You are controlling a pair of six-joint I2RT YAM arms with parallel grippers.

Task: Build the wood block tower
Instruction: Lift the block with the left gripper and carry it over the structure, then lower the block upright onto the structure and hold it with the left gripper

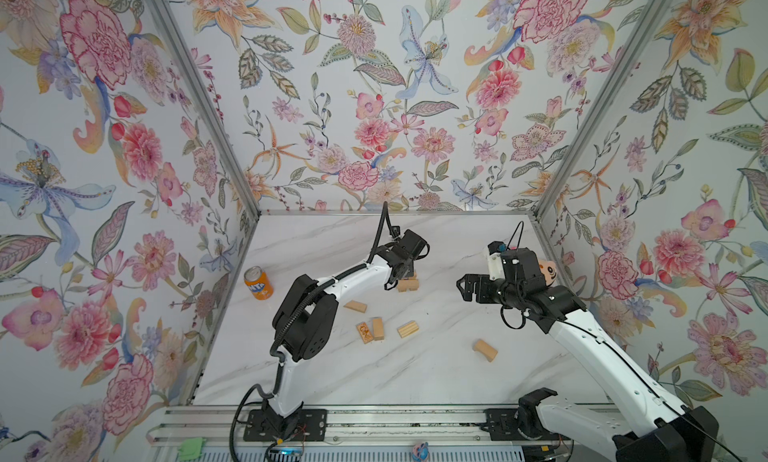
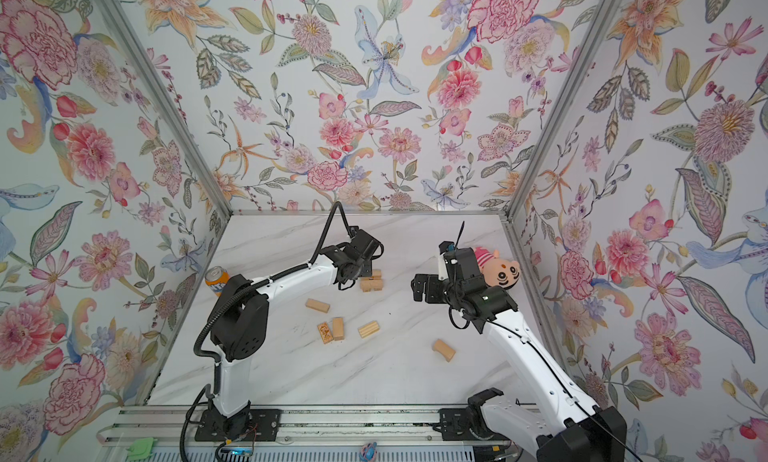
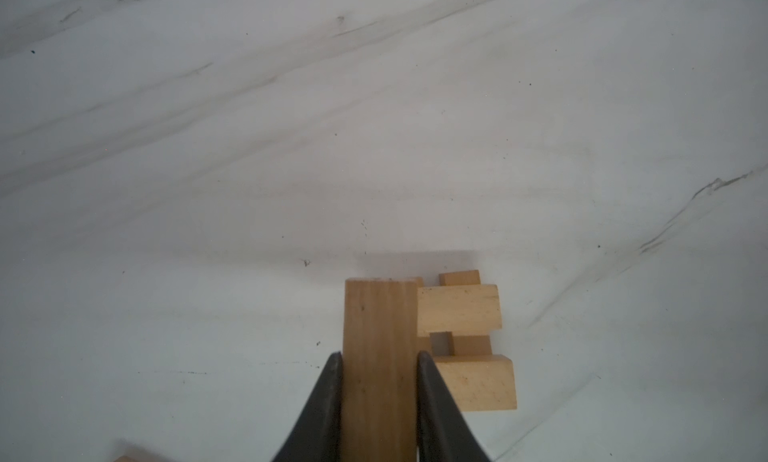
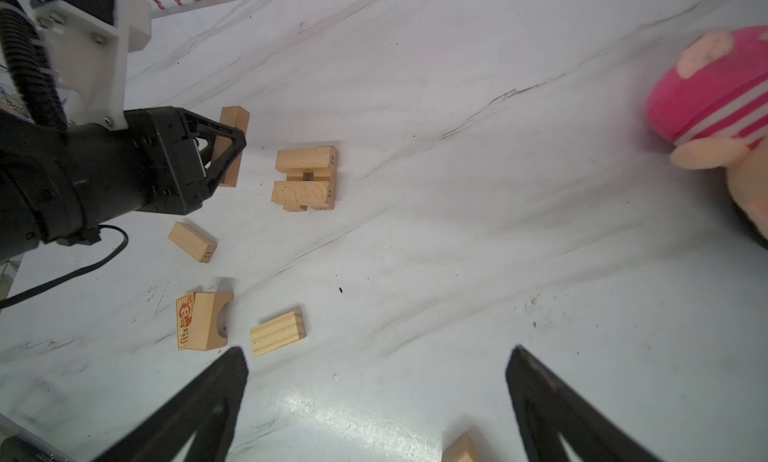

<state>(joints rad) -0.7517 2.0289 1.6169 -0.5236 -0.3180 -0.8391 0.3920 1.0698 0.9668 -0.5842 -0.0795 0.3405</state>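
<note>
Pinching a block (image 3: 380,314) in the left tool (image 3: 379,358) by the left edge of the tower (image 1: 408,284), far-middle on the worktop (image 1: 415,377); holding the right tool (image 4: 377,350) spread and empty. Risking, on releasing this far off centre, tipping the block off or knocking the top layer askew.

White arms (image 1: 590,348), black joints (image 1: 309,327), ribbed black cable (image 1: 380,231), black base plates (image 1: 311,424)

counter (image 1: 415,377) white marble | soda can (image 1: 258,283) far left | tower (image 1: 409,287) mid-rear | five loose wood blocks (image 1: 407,329) centre | plush doll (image 2: 500,269) right rear
</note>
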